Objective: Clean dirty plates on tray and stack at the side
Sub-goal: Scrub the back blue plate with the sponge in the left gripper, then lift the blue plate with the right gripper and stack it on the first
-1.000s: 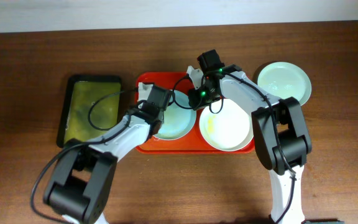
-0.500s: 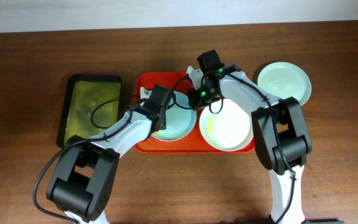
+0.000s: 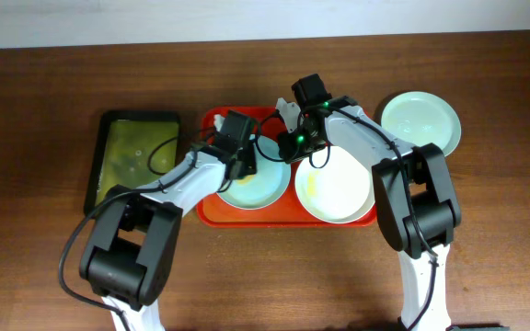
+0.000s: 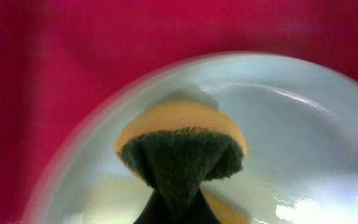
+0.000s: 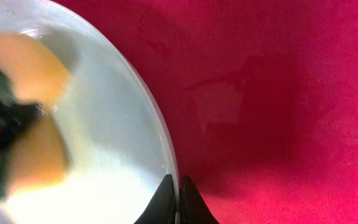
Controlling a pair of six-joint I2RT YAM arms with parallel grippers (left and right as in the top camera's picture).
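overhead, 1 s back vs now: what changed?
The left gripper, shut on the sponge, slid across the blue-green plate, slightly rightward in the overhead view. Nothing was grasped or released. Unchanged: the right gripper still pinches that plate's rim; the white plate and the plate off the tray haven't moved.
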